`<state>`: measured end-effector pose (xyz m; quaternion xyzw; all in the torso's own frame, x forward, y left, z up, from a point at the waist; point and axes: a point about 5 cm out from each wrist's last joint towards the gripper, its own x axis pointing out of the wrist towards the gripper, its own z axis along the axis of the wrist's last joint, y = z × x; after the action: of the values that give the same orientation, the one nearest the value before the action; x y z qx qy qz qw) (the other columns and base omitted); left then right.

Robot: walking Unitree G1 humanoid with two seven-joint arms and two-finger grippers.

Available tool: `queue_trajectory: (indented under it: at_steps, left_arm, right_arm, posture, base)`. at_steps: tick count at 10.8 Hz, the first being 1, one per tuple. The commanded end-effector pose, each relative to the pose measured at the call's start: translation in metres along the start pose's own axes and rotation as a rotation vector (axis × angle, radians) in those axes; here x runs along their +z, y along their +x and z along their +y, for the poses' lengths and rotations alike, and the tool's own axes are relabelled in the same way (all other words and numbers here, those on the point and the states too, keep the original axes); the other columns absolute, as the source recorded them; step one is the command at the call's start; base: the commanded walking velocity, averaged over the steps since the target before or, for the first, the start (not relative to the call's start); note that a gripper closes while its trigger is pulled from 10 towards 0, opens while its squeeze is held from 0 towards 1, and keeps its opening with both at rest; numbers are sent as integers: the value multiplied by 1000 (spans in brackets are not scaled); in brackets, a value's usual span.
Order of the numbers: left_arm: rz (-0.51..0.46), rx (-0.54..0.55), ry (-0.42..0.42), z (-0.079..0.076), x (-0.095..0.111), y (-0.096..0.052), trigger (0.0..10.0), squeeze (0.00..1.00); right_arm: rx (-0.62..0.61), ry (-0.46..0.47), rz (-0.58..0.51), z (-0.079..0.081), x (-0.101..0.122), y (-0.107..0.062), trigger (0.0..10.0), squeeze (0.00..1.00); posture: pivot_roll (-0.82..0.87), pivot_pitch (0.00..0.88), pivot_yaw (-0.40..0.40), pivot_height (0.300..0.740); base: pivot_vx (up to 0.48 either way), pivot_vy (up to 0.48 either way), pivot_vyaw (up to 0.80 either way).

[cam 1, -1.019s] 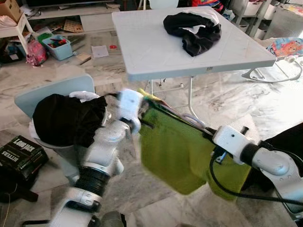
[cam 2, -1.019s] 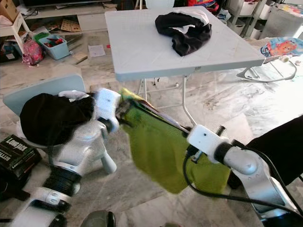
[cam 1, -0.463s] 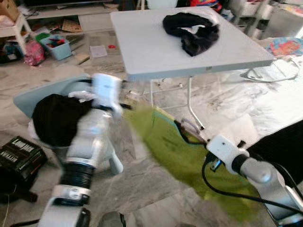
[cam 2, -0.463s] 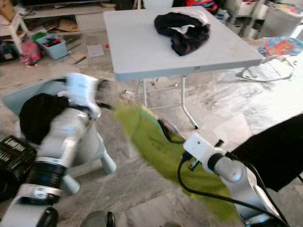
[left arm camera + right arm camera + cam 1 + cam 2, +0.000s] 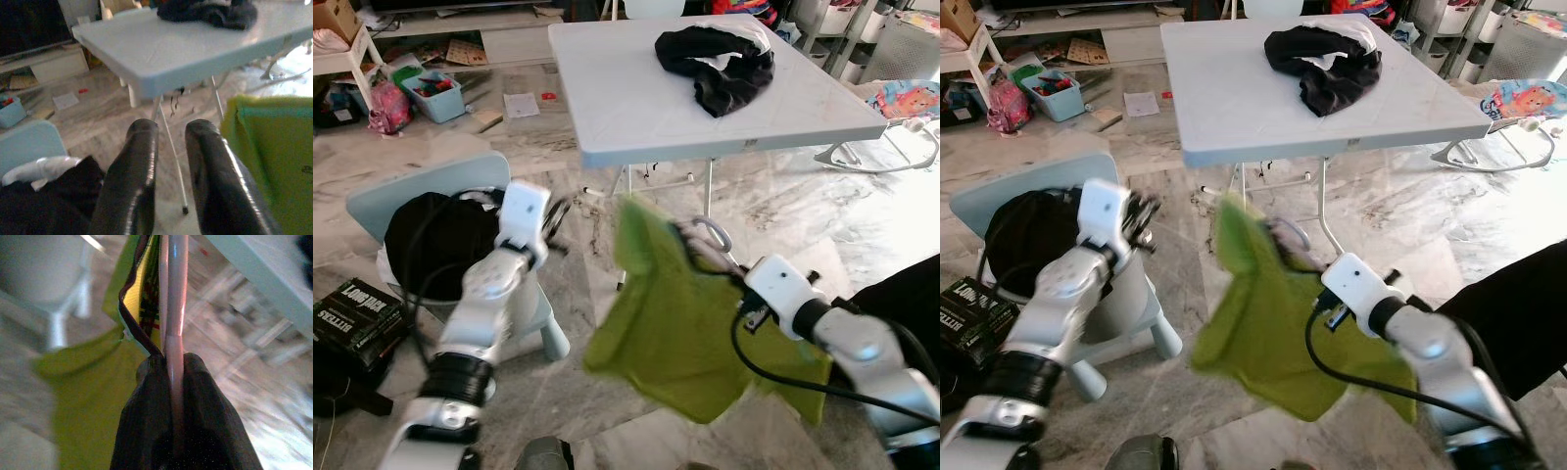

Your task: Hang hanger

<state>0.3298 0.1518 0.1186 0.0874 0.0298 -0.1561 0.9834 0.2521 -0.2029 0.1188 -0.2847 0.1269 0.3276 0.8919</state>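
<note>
The right gripper (image 5: pixel 173 367) is clamped on a pale pink hanger (image 5: pixel 175 293), its two black fingers (image 5: pixel 142 421) pressed against the hanger's bar from either side. A green shirt (image 5: pixel 690 313) hangs on that hanger, in the air in front of the robot and below the near edge of the white folding table (image 5: pixel 636 108); the hanger's hook (image 5: pixel 705 233) shows just above the shirt's collar. The shirt touches neither the table nor the marble floor (image 5: pixel 783 196). The left gripper (image 5: pixel 168 147) is raised beside the shirt with nothing in it, its fingers close together with a narrow gap between them. A bundle of black clothes (image 5: pixel 720 64) lies on the far part of the table. On the robot's left stands a small light-blue chair (image 5: pixel 421 191) with more black clothing (image 5: pixel 435 245) heaped on its seat, and a black box (image 5: pixel 352 313) sits on the floor next to it
</note>
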Motion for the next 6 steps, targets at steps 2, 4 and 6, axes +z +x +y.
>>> queue_trajectory:
  at_steps: [2, 4, 6]
  left_arm:
    - [60, -103, 80, 6, -14, -7, 10000, 1000]
    - [102, -257, 69, 9, -21, -18, 10000, 1000]
    - [81, -359, 88, 9, -17, -22, 10000, 1000]
  right_arm:
    - [85, -7, -93, -30, 16, -26, 10000, 0]
    - [148, 40, -94, -54, 14, -43, 10000, 0]
    - [235, 3, -72, -59, 8, -46, 10000, 0]
  posture:
    - [-113, 0, -31, 740]
    - [-117, 0, -30, 740]
    - [-108, 0, -31, 740]
  base:
    - [0, 0, 0]
    - [0, 0, 0]
    - [0, 0, 0]
